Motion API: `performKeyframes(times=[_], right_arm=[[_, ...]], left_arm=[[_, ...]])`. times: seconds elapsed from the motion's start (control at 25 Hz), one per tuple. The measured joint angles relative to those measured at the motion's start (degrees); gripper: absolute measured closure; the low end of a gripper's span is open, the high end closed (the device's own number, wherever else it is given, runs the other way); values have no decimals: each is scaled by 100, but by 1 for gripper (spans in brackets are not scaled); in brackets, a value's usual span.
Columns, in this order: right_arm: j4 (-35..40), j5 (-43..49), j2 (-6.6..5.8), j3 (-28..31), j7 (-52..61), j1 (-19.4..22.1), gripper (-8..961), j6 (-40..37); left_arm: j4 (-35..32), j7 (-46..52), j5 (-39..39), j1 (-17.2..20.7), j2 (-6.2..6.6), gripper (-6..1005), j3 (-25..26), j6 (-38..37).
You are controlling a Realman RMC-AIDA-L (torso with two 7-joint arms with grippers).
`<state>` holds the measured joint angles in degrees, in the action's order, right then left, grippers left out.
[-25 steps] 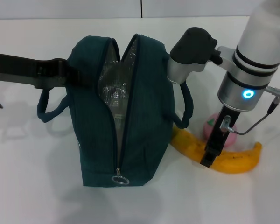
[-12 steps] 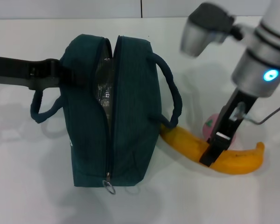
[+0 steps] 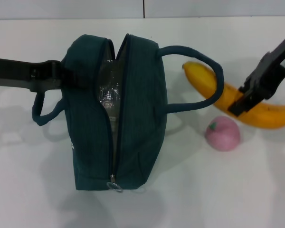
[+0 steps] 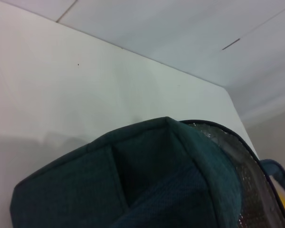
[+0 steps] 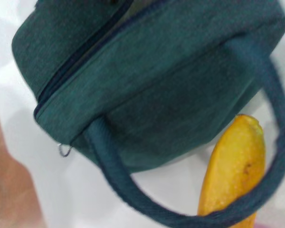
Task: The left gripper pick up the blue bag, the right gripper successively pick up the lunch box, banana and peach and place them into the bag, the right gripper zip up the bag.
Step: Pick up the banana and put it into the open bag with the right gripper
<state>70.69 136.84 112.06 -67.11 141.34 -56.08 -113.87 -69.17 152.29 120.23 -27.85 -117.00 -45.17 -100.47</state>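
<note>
Item: bag [image 3: 114, 114]. Dark teal, upright on the white worktop [image 3: 190, 199], zip parted along the top, foil lining showing in the slot. One handle [image 3: 199, 76] arcs out toward the robot's right and crosses in front of the banana.

Item: banana [image 3: 218, 92]. Held up over the worktop to the right of the bag, its near tip just beyond the handle loop. In the right wrist view the tip shows framed inside that loop.

Item: peach [image 3: 222, 133]. On the worktop, below the banana in the head view, apart from the bag.

Item: lunch box. Not visible; whether it lies inside the bag cannot be told.

Item: right claw [image 3: 242, 102]. Fingers closed down across the banana's middle to the fruit's width, gripping it.

Item: left claw [image 3: 61, 76]. At the bag's left upper edge, seemingly clamped on the fabric there; its fingertips are hidden by the cloth, so their spread cannot be told.

Hazards, as judged:
- The banana may catch in the handle loop on its way over, dragging or tipping the bag.
- The slot looks narrow against the banana's length; a crosswise approach could lodge it on the rim.
- A grip at mid-length lets the fruit pivot or slip.
</note>
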Motion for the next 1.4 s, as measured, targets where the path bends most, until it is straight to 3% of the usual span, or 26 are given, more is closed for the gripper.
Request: performKeyframes(times=[0.44, 0.76, 1.16, 1.4], right_arm=[[595, 237, -139, 332, -136, -111, 522, -211], [723, 300, -263, 427, -176, 46, 519, -606], [811, 410, -278, 843, -334, 212, 515, -860], [647, 755, -172, 840, -550, 459, 513, -863]], left_arm=[[12, -49, -387, -52, -119, 958, -82, -250], [40, -43, -430, -72, -123, 958, -81, -236], [327, -51, -413, -194, -88, 958, -75, -196], [420, -91, -403, -287, -85, 958, -80, -154]])
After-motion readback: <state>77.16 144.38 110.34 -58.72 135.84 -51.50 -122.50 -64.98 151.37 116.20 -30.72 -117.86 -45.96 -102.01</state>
